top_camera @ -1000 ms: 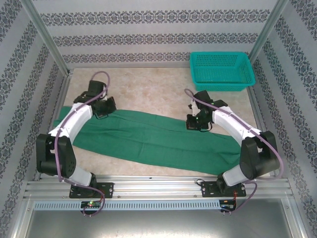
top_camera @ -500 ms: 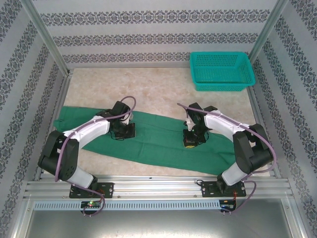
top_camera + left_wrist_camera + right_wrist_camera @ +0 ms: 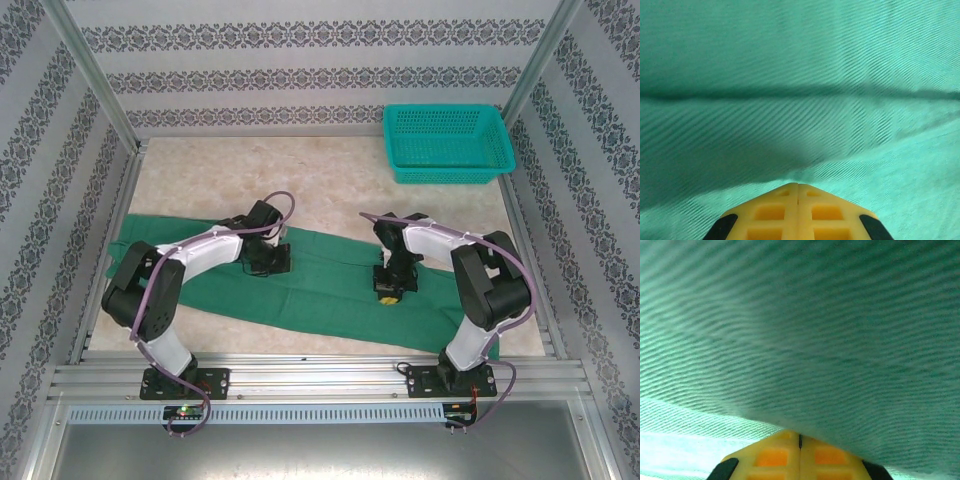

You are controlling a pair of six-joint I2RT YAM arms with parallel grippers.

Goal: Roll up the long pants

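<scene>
The long pants (image 3: 320, 285) lie spread out across the surface (image 3: 330, 180). The left claw (image 3: 798, 187) and the right claw (image 3: 800, 437) both touch the pants, each with its fingers pressed together.

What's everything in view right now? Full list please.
long pants: one, dark green, spread flat across the middle of the table from left to right
basket: one, teal mesh, far right corner of the table, apart from the pants
table: one, beige marbled top
walls: patterned grey and white, around the table
rail: one, silver metal, near edge, carrying both arm bases
left arm: one, white and black, reaching over the pants; yellow fingers shut, tips at the cloth
right arm: one, white and black, bent over the pants; yellow fingers shut, cloth draped over the tips
</scene>
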